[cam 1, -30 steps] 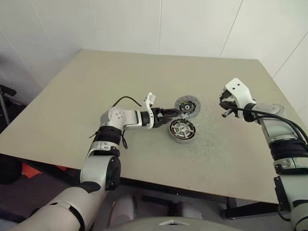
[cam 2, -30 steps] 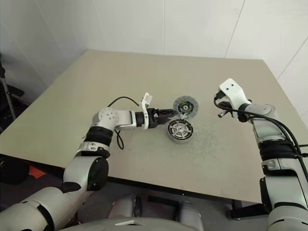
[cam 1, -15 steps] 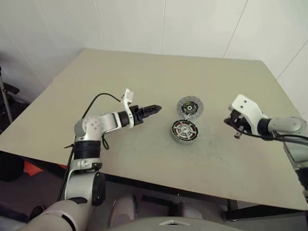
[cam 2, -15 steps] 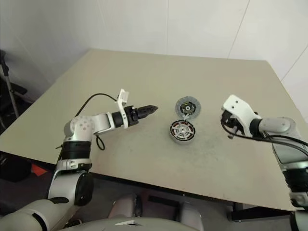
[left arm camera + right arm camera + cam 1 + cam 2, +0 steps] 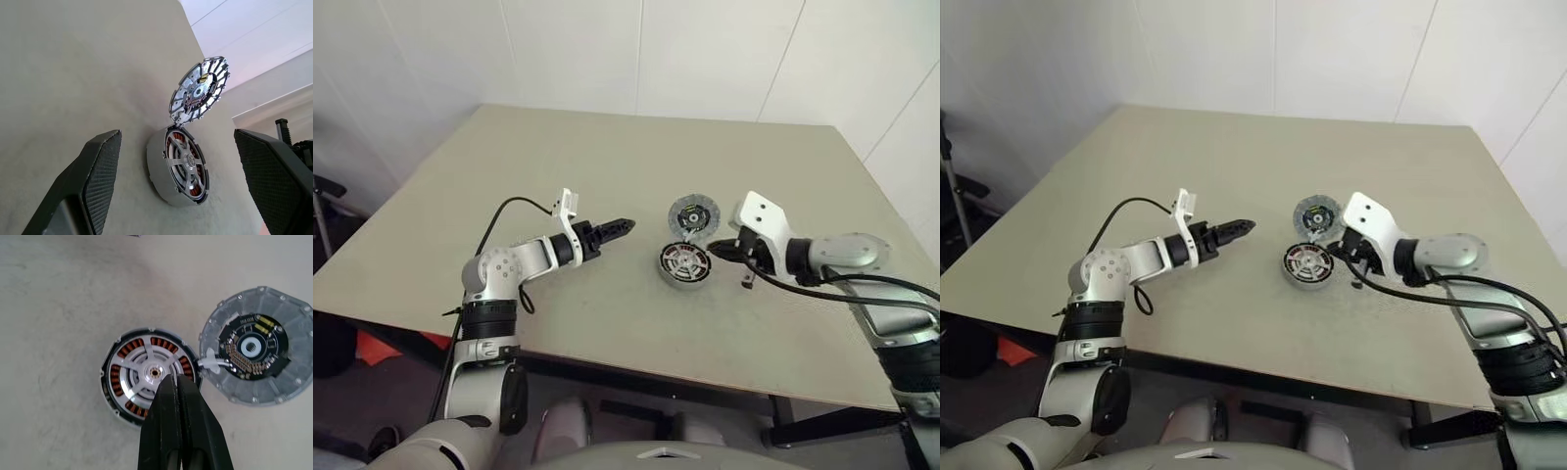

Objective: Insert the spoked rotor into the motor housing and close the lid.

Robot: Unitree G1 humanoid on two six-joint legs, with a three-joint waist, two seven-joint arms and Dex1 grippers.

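Right wrist view: squat round silver motor housing [image 5: 149, 377] sits flat on the beige table [image 5: 509, 166], open mouth up, axis vertical, ring of copper windings visible. Shiny silver spoked rotor [image 5: 152, 373] lies seated inside it, flat, hub centred, spokes radiating to the rim. Round grey ribbed lid [image 5: 257, 345] stands open, tilted up on its edge just beside the housing, inner face showing with a dark circuit centre; a small white link at the housing rim seems to join the two where their edges meet.

Right tool [image 5: 176, 379]: black fingers pressed together, fully closed, nothing between them. Tips sit over the near edge of the rotor; cannot tell whether they touch it. In the head views the right forearm reaches in from the right, pitched down and angled left, white wrist block above the housing's right side.

Left tool [image 5: 625, 226]: fingers spread wide in the left wrist view, empty, housing and lid framed between them but well apart from both. Left arm is bent at the elbow, forearm roughly level, pointing right toward the parts, tool stopped short of them over bare table.
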